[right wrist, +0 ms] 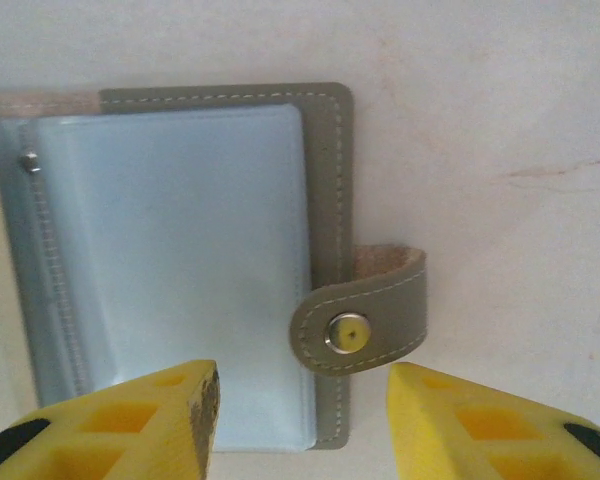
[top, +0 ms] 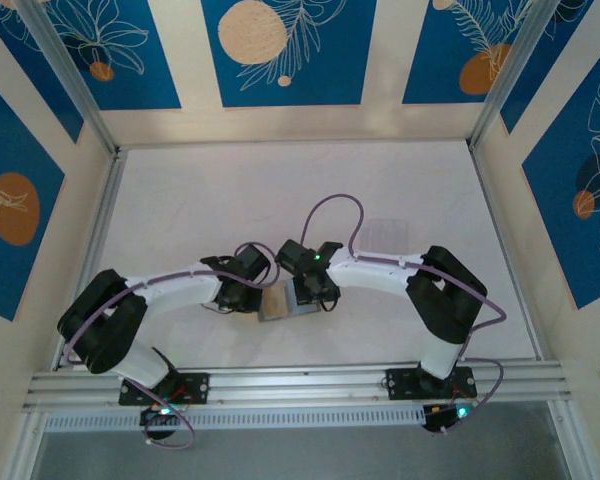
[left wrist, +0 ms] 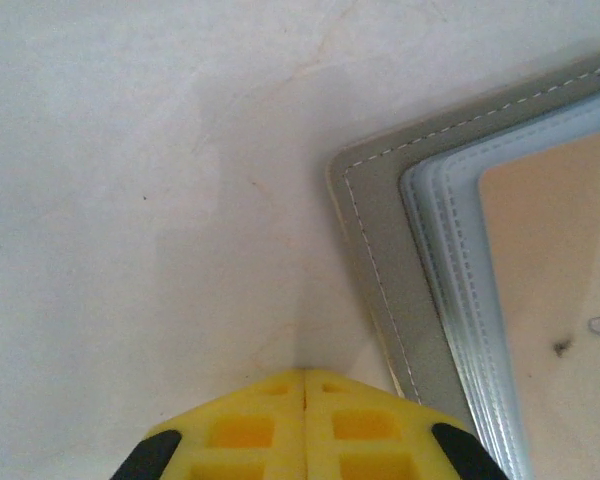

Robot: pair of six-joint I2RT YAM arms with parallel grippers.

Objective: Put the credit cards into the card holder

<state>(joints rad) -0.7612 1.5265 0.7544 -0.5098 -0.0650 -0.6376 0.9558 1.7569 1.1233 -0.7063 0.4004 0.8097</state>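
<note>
White tabletop (top: 230, 200) makes the floor of a booth whose walls carry blue panels (top: 280, 50) with leaf drawings. Near the front edge, between the two arms, the card holder (right wrist: 170, 250) lies flat and open, its pale bluish plastic sleeves facing up inside a grey stitched cover. The right gripper (right wrist: 302, 410) stands with its yellow fingers apart and nothing between them. One finger hangs over the clear sleeve. The other is over bare table beyond the cover's edge, and the snap strap (right wrist: 365, 318) lies folded over that edge in the gap. Whether either finger touches the sleeve I cannot tell. The left gripper (left wrist: 305, 405) has its fingers pressed together on nothing, its tip just beside the holder's grey border near a rounded corner, at or close to the table. A peach card (left wrist: 550, 280) sits in a sleeve on that side. Well apart from the holder, farther back on the right, lies what looks like a clear plastic tray or box, faint against the white surface. Purple cables (top: 335, 205) loop above the arms.
</note>
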